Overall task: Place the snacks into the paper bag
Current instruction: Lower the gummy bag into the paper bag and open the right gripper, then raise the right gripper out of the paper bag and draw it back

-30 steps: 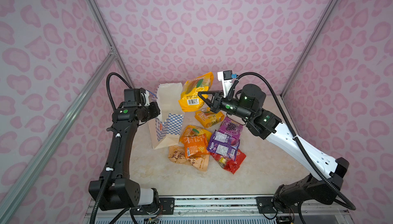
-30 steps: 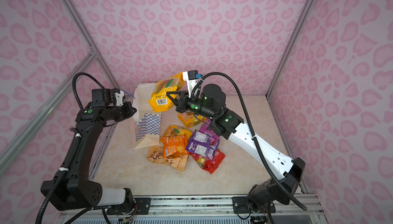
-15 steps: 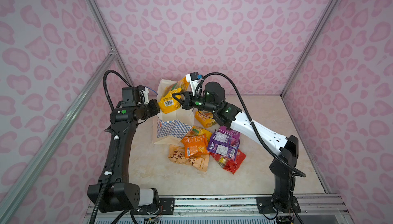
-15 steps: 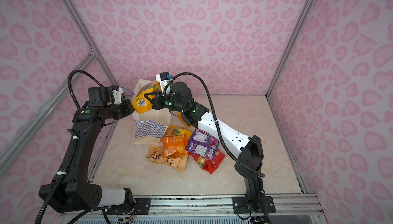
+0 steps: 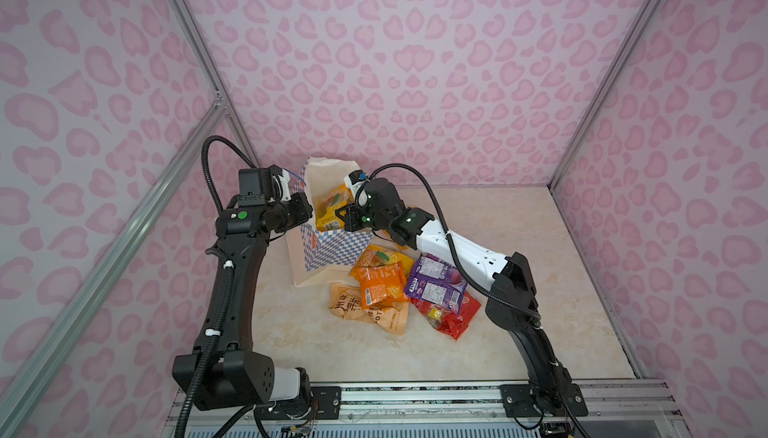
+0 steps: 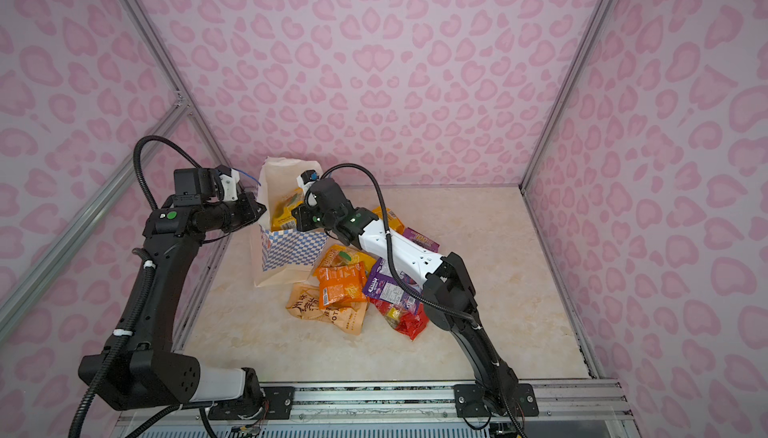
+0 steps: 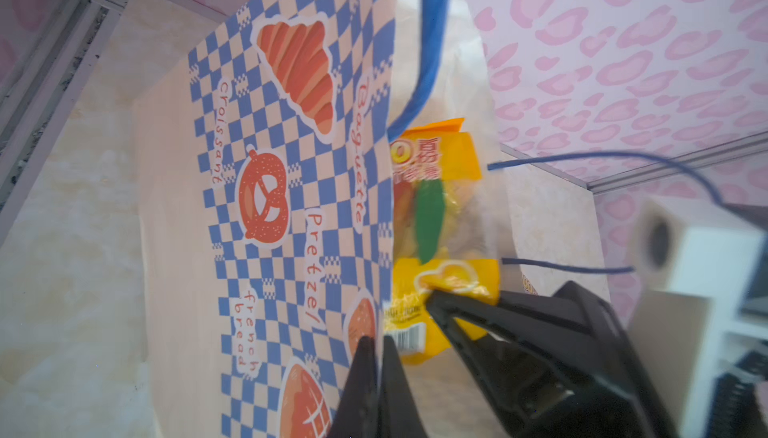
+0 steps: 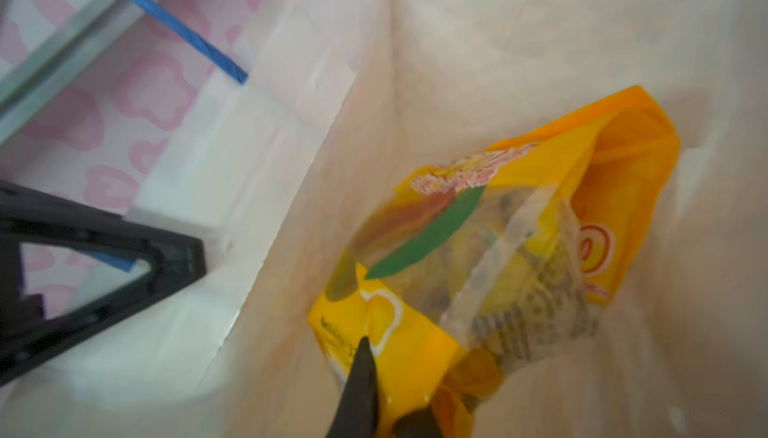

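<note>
The paper bag (image 5: 332, 248) (image 6: 291, 251) stands upright at the back left with its mouth open. My left gripper (image 5: 305, 211) (image 7: 379, 369) is shut on the bag's checkered rim (image 7: 291, 165). My right gripper (image 5: 343, 218) (image 8: 372, 373) is shut on the corner of a yellow snack packet (image 5: 328, 211) (image 8: 498, 257) and holds it inside the bag's mouth. More snacks lie in a pile on the table to the right of the bag: an orange packet (image 5: 382, 286), a purple one (image 5: 436, 282), a red one (image 5: 455, 317) and a tan chip bag (image 5: 365, 311).
A blue cord handle (image 7: 428, 40) hangs over the bag's mouth. Two more packets, orange (image 6: 388, 217) and purple (image 6: 420, 240), lie behind the right arm. The enclosure's pink walls and a metal frame post (image 5: 232, 132) stand close behind and to the left of the bag.
The right arm has swung left and down, carrying the yellow packet from above the pile into the bag's mouth. The left gripper has kept its hold on the rim.
</note>
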Robot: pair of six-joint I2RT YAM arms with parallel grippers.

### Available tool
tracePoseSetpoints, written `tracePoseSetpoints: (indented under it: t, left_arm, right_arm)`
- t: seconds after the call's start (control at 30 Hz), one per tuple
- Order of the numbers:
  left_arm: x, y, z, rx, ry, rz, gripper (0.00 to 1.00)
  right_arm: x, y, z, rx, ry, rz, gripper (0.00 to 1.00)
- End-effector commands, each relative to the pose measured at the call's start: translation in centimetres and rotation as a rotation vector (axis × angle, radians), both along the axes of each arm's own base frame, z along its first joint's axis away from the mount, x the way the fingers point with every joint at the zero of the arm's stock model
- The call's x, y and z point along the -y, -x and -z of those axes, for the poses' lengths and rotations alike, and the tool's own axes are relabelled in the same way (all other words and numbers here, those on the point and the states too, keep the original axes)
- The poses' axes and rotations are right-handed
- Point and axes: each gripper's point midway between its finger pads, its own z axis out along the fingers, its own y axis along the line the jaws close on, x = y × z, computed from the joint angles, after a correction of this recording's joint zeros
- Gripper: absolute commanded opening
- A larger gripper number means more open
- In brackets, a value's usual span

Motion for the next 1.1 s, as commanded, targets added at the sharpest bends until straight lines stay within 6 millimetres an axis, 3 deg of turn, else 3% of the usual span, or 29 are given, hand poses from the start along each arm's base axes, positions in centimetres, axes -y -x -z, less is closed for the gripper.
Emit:
tracePoseSetpoints:
  t: [0.0, 0.17, 0.37, 0.43, 0.5, 0.67, 0.8, 0.93, 1.07]
  left_arm:
    - [0.4, -0.6, -1.2, 0.051, 0.011, 0.027, 0.03]
    - [0.6, -0.9, -0.6, 0.039, 0.021, 0.038, 0.03]
    - [0.7, -1.2, 0.2, 0.021, 0.032, 0.039, 0.03]
    - [0.7, -1.3, 0.2, 0.018, 0.038, 0.034, 0.03]
    - [0.8, -1.5, 0.2, 0.02, 0.05, 0.036, 0.03]
    - [1.2, -1.9, -0.4, 0.025, 0.08, 0.041, 0.03]
    - [1.7, -2.7, -1.6, 0.045, 0.154, 0.054, 0.03]
    - [2.5, -3.9, -2.4, 0.041, 0.255, 0.081, 0.03]
    - [2.3, -4.4, -2.4, 0.038, 0.26, 0.079, 0.03]
  right_arm:
    - [-0.4, -0.6, 1.9, 0.027, 0.077, -0.004, 0.0]
    - [-1.3, -0.9, 3.0, 0.022, 0.1, -0.015, 0.0]
    - [-2.3, -0.7, 1.9, 0.038, 0.073, -0.051, 0.0]
    - [-2.8, -0.4, 1.4, 0.043, 0.054, -0.077, 0.18]
    - [-2.9, -0.1, 0.8, 0.048, 0.044, -0.096, 0.43]
    - [-1.7, -0.5, -2.2, 0.058, 0.018, -0.104, 0.64]
    - [1.1, -1.0, -6.9, 0.096, 0.002, -0.048, 0.74]
    - [6.8, -2.6, -11.1, 0.134, 0.042, 0.131, 0.83]
    - [15.9, -5.5, -9.3, 0.029, 0.174, 0.409, 0.95]
